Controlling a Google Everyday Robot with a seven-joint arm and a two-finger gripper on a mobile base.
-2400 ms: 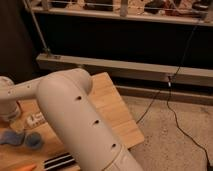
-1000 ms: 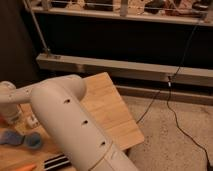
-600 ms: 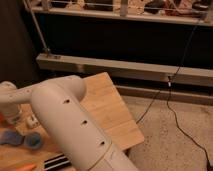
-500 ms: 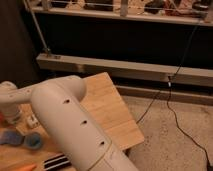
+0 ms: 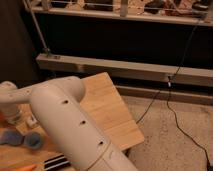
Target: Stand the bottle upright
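The bottle [image 5: 32, 120] shows as a small whitish piece with dark marks, lying low on the wooden table [image 5: 107, 107] near its left end. My gripper [image 5: 13, 119] hangs at the far left edge of the camera view, just left of the bottle, and looks open with nothing in it. My big white arm [image 5: 70, 130] crosses the foreground and hides much of the table's left half.
A round blue disc [image 5: 33, 140] and another bluish thing [image 5: 9, 137] lie in front of the bottle. A black-and-white striped flat piece [image 5: 56, 162] sits by the near edge. A metal shelf rail [image 5: 130, 67] runs behind, and a black cable [image 5: 170, 95] trails over the floor to the right.
The arm's thick link shifted a little to the left early on. Over the last second nothing visibly moved, and the bottle lies where it was.
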